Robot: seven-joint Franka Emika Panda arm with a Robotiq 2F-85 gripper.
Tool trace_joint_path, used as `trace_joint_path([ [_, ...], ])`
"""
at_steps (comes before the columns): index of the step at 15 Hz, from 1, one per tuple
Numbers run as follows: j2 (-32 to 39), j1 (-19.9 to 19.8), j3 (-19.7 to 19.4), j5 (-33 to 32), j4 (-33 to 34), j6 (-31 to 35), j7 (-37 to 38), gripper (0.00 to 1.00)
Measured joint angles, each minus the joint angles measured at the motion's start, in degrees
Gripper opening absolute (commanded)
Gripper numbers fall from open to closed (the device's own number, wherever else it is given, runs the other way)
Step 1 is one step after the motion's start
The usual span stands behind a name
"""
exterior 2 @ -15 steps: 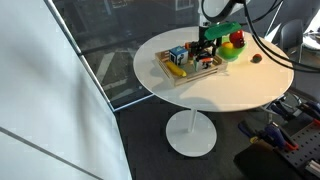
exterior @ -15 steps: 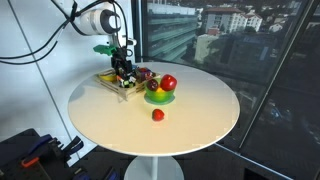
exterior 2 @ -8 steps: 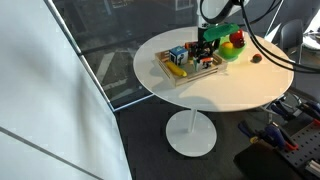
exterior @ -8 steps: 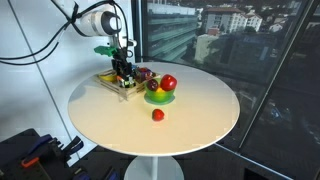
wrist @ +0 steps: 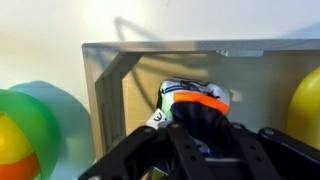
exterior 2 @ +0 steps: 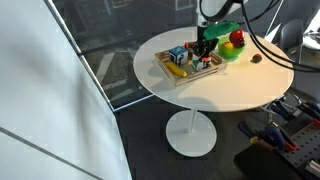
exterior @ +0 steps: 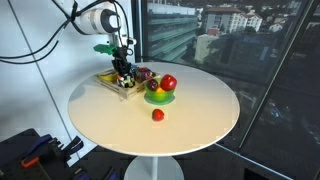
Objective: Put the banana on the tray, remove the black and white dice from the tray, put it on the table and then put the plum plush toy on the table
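The light wood tray (exterior: 108, 79) (exterior 2: 192, 76) (wrist: 110, 85) lies near the table's rim. In it lies the yellow banana (exterior 2: 177, 70) (wrist: 306, 100). In the wrist view my gripper (wrist: 195, 118) has its jaws pressed on the black and white dice (wrist: 185, 98), a white, black and green cube with an orange edge that sits on the tray floor. Both exterior views show the gripper (exterior: 122, 68) (exterior 2: 205, 50) lowered into the tray. The dark plum plush toy (exterior: 146, 73) rests at the tray's far end beside the bowl. The fingertips are hidden behind the dice.
A round green bowl (exterior: 160, 97) (exterior 2: 232, 52) (wrist: 35, 125) of red and yellow fruit stands right beside the tray. A small red strawberry (exterior: 157, 115) (exterior 2: 256, 58) lies alone on the white table (exterior: 190, 125). A blue block (exterior 2: 177, 54) sits in the tray.
The jaws have closed in from wide open onto the dice. The arm and everything else on the table have stayed where they were.
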Motion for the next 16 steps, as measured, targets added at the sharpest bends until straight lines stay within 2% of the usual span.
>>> trace_joint_path([
  [9,-4.72,0.33,0.83,0.00,-1.45,-1.50,-3.49,0.08],
  [16,-11.27,0.19,2.03,0.06,-7.07,-2.86,-9.91,0.08],
])
